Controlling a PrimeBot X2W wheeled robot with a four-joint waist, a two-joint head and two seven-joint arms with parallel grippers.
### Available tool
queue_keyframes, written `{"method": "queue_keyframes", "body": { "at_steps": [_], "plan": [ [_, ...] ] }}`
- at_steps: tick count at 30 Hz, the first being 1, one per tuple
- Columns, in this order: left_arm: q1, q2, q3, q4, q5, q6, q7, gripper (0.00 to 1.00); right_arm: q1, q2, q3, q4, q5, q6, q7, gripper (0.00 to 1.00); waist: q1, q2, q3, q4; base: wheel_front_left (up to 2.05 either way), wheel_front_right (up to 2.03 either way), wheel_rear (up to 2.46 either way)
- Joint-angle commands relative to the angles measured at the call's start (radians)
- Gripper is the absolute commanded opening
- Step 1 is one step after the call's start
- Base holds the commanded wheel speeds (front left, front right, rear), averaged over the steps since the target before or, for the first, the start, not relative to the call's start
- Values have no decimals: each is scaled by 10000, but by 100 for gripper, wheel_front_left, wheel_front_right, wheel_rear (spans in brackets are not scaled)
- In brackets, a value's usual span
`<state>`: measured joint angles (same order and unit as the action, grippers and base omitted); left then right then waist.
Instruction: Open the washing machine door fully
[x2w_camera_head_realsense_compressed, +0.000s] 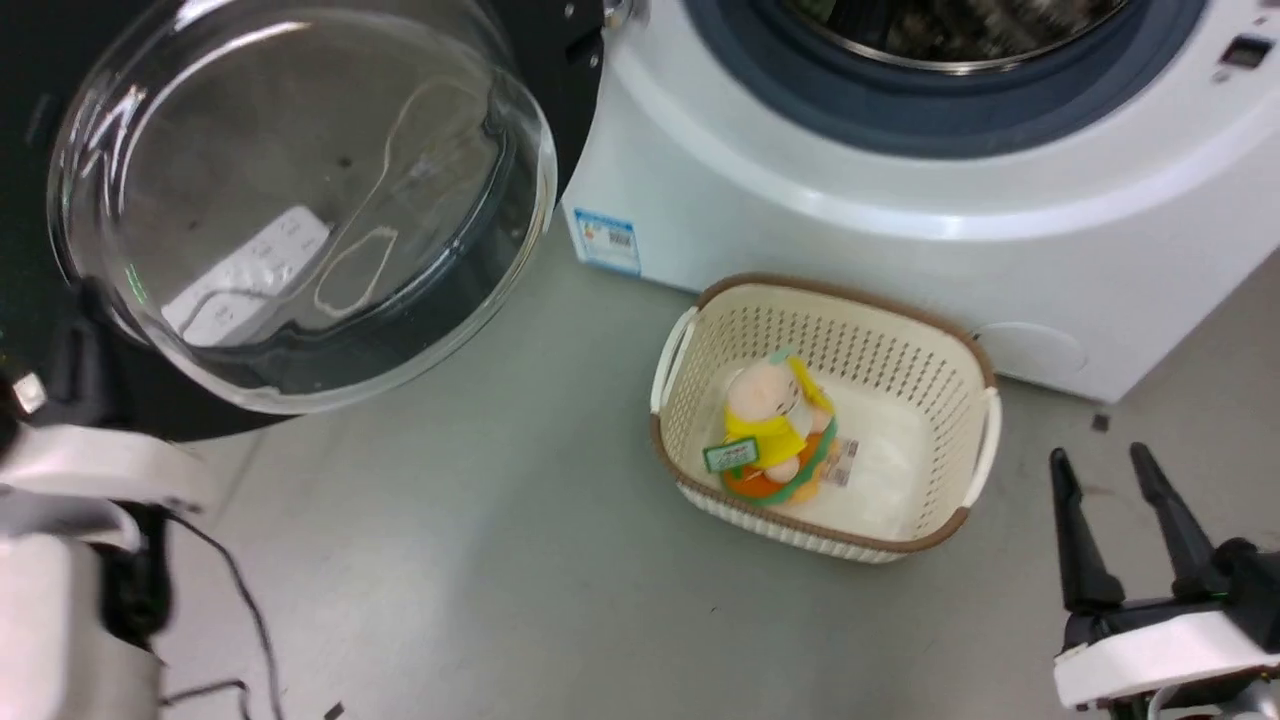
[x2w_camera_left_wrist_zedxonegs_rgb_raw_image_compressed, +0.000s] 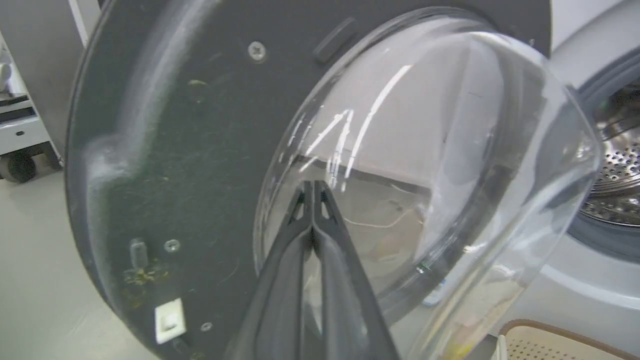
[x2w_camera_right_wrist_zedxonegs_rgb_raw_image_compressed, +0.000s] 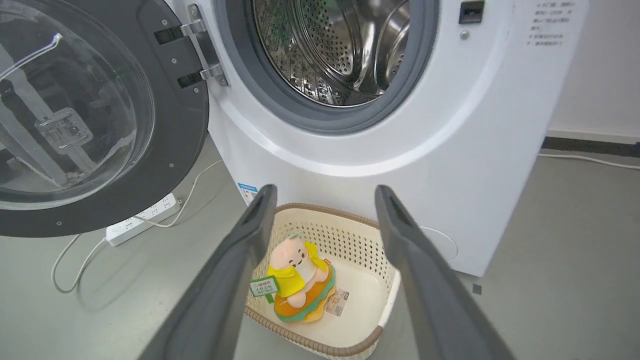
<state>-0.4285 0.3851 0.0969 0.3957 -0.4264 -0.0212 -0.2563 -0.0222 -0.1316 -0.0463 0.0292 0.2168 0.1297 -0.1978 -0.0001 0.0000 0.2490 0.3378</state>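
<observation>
The washing machine door (x2w_camera_head_realsense_compressed: 565, 90), a glossy black disc with a bulging clear glass bowl, stands swung out to the left of the white washing machine (x2w_camera_head_realsense_compressed: 800, 200). From the right wrist its metal hinge (x2w_camera_right_wrist_zedxonegs_rgb_raw_image_compressed: 202, 45) and the steel drum (x2w_camera_right_wrist_zedxonegs_rgb_raw_image_compressed: 340, 45) are plain to see. My left gripper (x2w_camera_left_wrist_zedxonegs_rgb_raw_image_compressed: 313, 186) is shut with nothing between its fingers, and its tips sit at the glass bowl on the door's (x2w_camera_left_wrist_zedxonegs_rgb_raw_image_compressed: 200, 150) inner face. Whether they touch the glass is unclear. My right gripper (x2w_camera_head_realsense_compressed: 1100, 458) hangs open low on the right, apart from the door (x2w_camera_right_wrist_zedxonegs_rgb_raw_image_compressed: 175, 125).
A cream basket (x2w_camera_head_realsense_compressed: 850, 295) holding a yellow plush toy (x2w_camera_head_realsense_compressed: 770, 430) sits on the grey floor in front of the machine, between my right fingers (x2w_camera_right_wrist_zedxonegs_rgb_raw_image_compressed: 235, 270) in the wrist view. A white power strip (x2w_camera_right_wrist_zedxonegs_rgb_raw_image_compressed: 142, 220) and its cable lie under the door.
</observation>
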Motion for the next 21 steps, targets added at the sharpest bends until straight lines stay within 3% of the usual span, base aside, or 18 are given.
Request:
{"method": "queue_keyframes", "body": {
  "at_steps": [1, 11, 21],
  "plan": [
    [329, -199, -184, -330, 140, -48, -51, 0, -150, 28, -116, 72, 77, 10, -123, 100, 1, 0, -487, -299, 0, 0, 0],
    [2124, -1479, -1699, -2362, 662, 121, 150, 0, 43, 251, -521, 75, -133, 10, -547, 100, 1, 0, -1823, -1445, 0, 0, 0],
    [3763, -2010, -2457, -2735, 1180, 525, 59, 0, 666, 420, -68, -92, -465, 10, -624, 100, 1, 0, -2463, -2710, 0, 0, 0]
  ]
}}
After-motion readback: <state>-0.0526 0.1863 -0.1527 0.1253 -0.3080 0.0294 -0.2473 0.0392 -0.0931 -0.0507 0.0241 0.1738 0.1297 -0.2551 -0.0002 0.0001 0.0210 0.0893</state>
